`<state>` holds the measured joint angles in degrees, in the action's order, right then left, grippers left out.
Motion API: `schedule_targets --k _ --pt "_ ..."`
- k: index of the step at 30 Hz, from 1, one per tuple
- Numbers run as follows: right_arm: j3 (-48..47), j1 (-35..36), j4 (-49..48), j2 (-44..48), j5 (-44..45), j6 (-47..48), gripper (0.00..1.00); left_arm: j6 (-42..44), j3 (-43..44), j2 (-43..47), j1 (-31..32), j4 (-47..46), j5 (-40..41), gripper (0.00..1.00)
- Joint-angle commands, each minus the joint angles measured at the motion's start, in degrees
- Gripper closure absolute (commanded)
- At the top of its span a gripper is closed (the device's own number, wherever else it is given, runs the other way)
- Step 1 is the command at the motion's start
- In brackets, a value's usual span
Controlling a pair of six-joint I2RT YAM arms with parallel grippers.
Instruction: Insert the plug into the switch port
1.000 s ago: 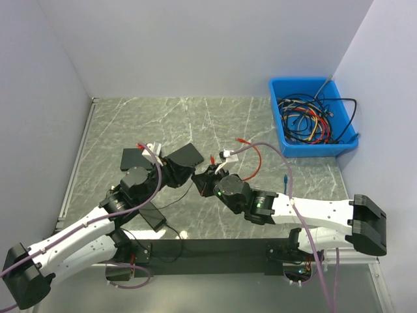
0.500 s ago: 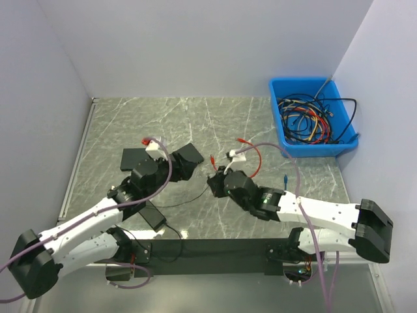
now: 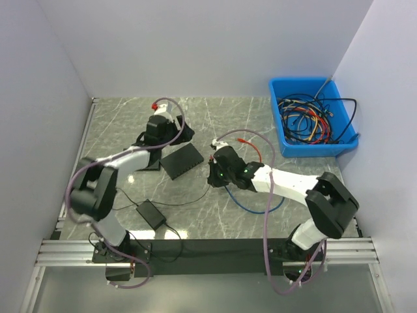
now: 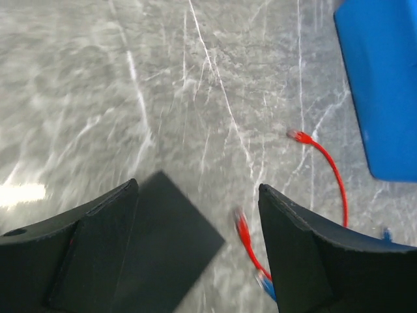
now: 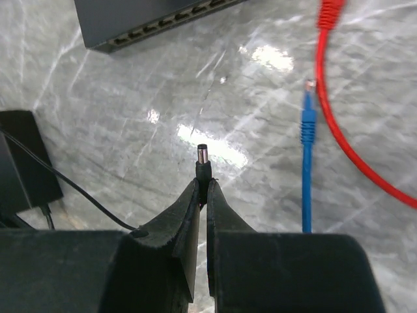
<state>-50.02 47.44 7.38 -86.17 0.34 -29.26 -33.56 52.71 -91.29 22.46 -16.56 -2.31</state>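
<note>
Since the earlier frame the left arm has swung over the table [image 3: 215,117] to its far side, and the left fingers [image 4: 98,248] now stand wide open. The black switch [image 3: 182,160] lies flat between the two arms. The right fingers [image 5: 186,222] are closed on the small plug [image 5: 202,156], held near the port side of the switch but not touching it.

switch [image 3: 182,160], adapter [image 3: 151,213], bin [image 3: 317,149] on table [image 3: 215,114]
</note>
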Motion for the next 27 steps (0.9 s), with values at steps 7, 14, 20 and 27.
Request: schedule_targets --k 7,14,20,27 --pt "-10.18 -5.78 3.08 -10.06 -7.46 7.28 1.0 1.57 8.11 -16.11 -5.84 -8.66 -16.4 0.23" --pt "-19.05 -7.8 6.15 -20.95 -7.81 10.27 1.0 3.15 8.91 -21.39 -6.37 -9.81 -23.7 0.25" --pt "-24.51 -8.77 7.74 -25.97 -8.34 11.24 1.0 3.06 8.29 -24.02 -6.37 -13.05 -28.18 0.26" --pt "-27.06 -9.21 8.09 -27.91 -7.63 11.24 1.0 3.06 8.2 -26.48 -6.37 -14.29 -29.33 0.28"
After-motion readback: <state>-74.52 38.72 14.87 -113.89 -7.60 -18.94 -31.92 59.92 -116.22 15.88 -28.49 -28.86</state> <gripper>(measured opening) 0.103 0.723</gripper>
